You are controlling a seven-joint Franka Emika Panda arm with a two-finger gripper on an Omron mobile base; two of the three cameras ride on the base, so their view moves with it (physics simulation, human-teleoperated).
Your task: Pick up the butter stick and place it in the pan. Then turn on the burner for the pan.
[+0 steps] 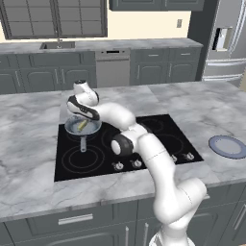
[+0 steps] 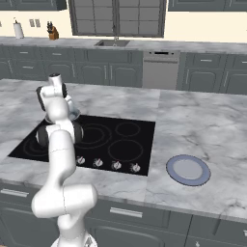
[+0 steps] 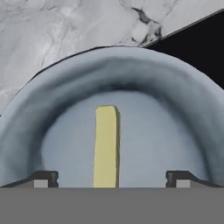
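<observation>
The butter (image 3: 106,146) lies flat on the pale floor of the pan (image 3: 65,109), which sits on the black cooktop (image 1: 158,139) set in the marble worktop (image 1: 29,144), while the tool (image 3: 111,179) hovers just above it, spread wide and holding nothing.

The butter stick (image 3: 106,146) lies in the pan (image 1: 82,126), which sits on the cooktop's (image 1: 158,129) far left zone, handle toward the front edge. The gripper (image 3: 111,179) hangs over the pan, 1 fingertip on either side of the stick. A plate (image 1: 227,146) rests on the counter (image 1: 29,158), right of the cooktop.
</observation>
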